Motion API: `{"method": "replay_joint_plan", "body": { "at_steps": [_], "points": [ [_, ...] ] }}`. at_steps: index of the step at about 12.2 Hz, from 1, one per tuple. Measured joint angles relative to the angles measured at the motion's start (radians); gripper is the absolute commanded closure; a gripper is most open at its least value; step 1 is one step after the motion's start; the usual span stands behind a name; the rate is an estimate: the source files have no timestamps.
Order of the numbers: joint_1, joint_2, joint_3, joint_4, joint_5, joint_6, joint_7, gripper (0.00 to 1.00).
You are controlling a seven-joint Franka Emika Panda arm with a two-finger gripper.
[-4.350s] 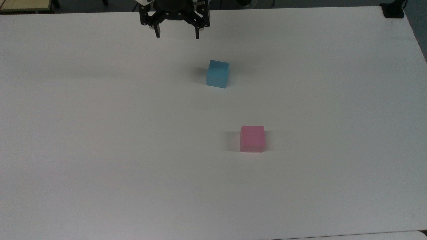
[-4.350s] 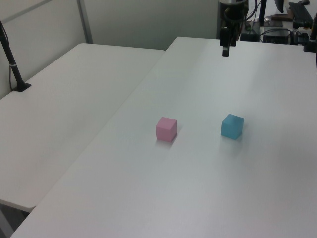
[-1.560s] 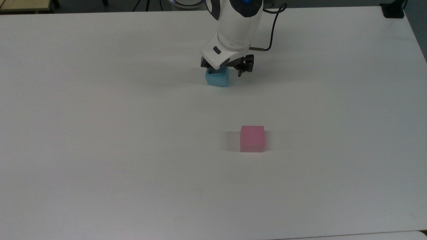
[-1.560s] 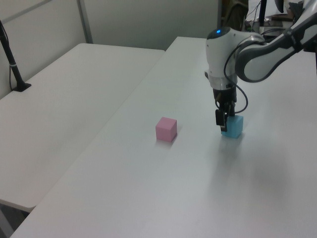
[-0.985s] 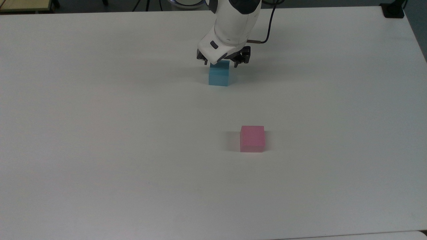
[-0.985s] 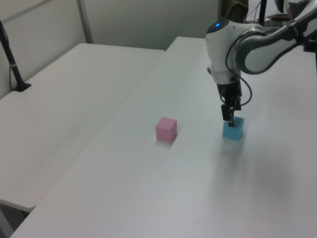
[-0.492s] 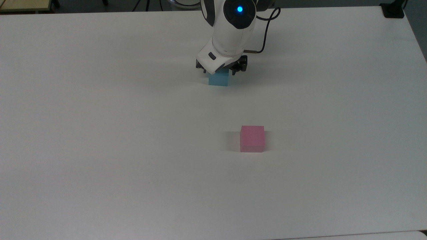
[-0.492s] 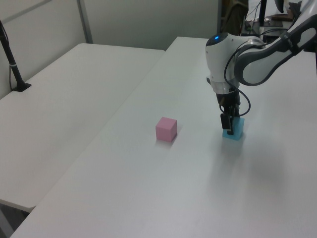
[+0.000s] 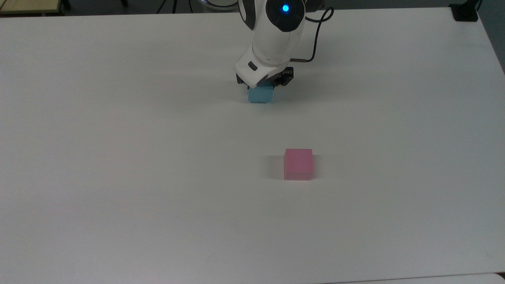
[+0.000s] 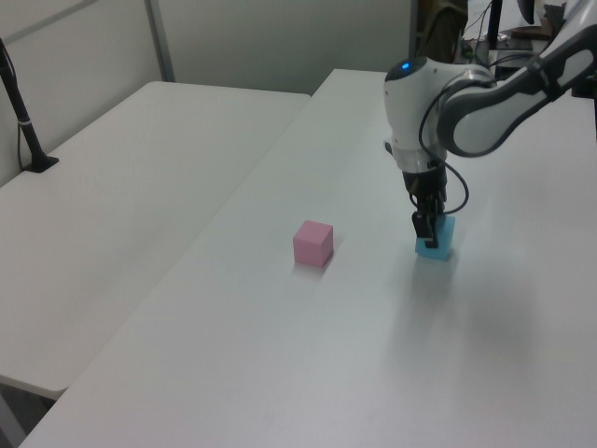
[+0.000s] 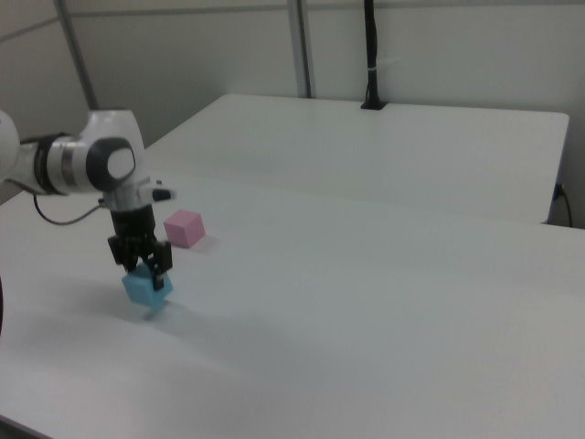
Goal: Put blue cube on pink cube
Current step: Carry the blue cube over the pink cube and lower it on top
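- Tool (image 9: 262, 83) sits low at the blue cube (image 9: 260, 95), pointing straight down; in the top view the white wrist housing covers the upper part of the cube.
- Right view: the tool (image 11: 140, 263) has one dark finger on each side of the blue cube (image 11: 147, 288), both against its upper part. Fingers narrow, closed onto the cube.
- Right view: the blue cube looks slightly turned, with a small shadow beneath it; I cannot tell whether it rests on the surface (image 11: 384, 311) or is just clear of it.
- Left view: the tool (image 10: 424, 227) overlaps the near top edge of the blue cube (image 10: 438, 241); the arm (image 10: 485, 107) reaches in from the left view's upper right.
- Pink cube (image 9: 298, 164) stands flat on the white surface (image 9: 118, 157), alone, well apart from the blue cube. In the top view it lies below and a little to the right of the blue cube.
- Left view: pink cube (image 10: 313, 244) is to the left of the blue cube, at about the same height in the picture.
- Right view: pink cube (image 11: 185, 228) lies above and just to the right of the tool, nothing touching it.
- Blue light (image 9: 285, 8) lit on the arm's housing in the top view; a black cable (image 9: 315, 37) loops off its right side.
- A second white table (image 10: 131, 177) adjoins the surface on the left view's left.
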Motion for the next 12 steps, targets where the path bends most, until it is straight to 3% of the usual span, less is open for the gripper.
{"method": "replay_joint_plan", "body": {
  "at_steps": [5, 9, 12],
  "points": [
    [-0.008, -0.021, 0.0, 0.262, 0.052, -0.125, -0.076, 0.83],
    [0.01, 0.149, 0.0, 0.517, 0.058, -0.098, -0.074, 0.79],
    [0.012, 0.255, 0.0, 0.581, 0.059, 0.047, -0.051, 0.79]
  ]
}}
